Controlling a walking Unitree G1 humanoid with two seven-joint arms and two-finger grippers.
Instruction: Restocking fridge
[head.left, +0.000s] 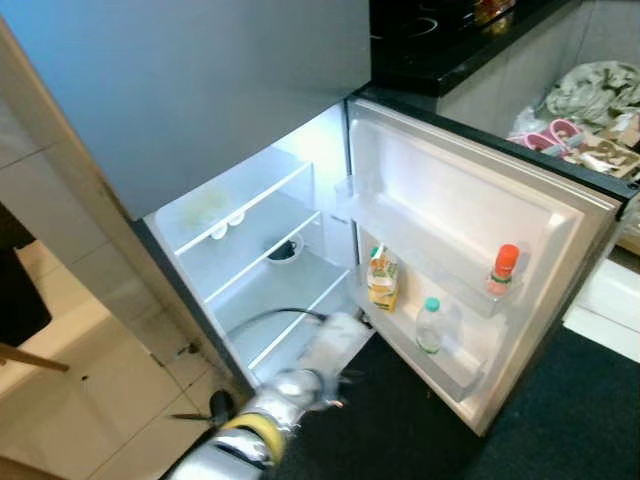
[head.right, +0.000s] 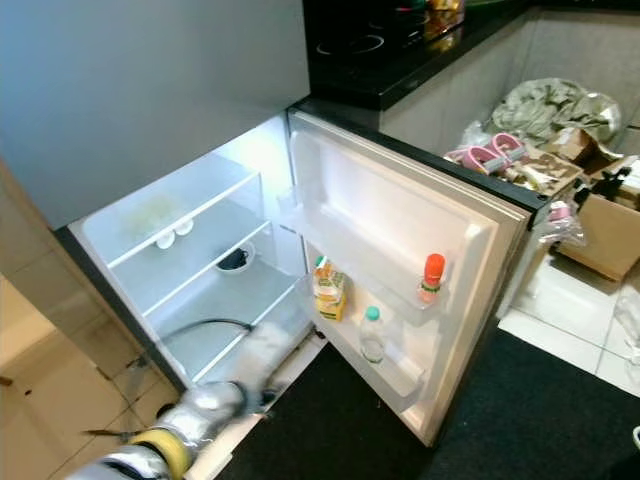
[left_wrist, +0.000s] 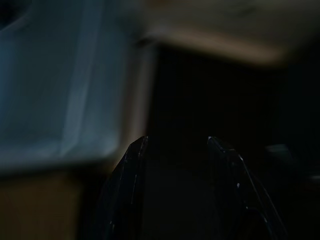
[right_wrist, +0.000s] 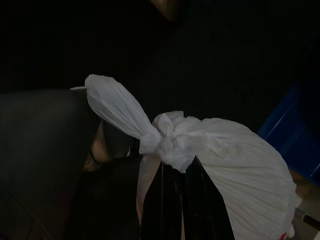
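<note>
The small grey fridge (head.left: 230, 100) stood with its white door (head.left: 470, 210) swung wide open to the robot's right, the lit white interior on show. On the door's racks sat a yellow juice carton (head.left: 382, 280), a clear plastic bottle with a teal cap (head.left: 429, 326) below it, and a small bottle with an orange-red cap (head.left: 503, 270) further along the upper rack. Inside, a white bowl with something dark in it (head.left: 285, 249) rested on the lowest glass shelf (head.left: 262, 262). The silver left arm (head.left: 270, 405) reached in low toward the bottom of the compartment, blurred, with a black cable arching over it. The left gripper (left_wrist: 175, 165) had its two black fingers (left_wrist: 127, 185) set a little apart with nothing between them, a pale blurred surface beyond. The right gripper (right_wrist: 175, 192) had its fingers pressed close together just under the knot of a knotted white plastic bag (right_wrist: 220, 155), gripping it against a dark background, with something blue (right_wrist: 295, 130) near the bag.
</note>
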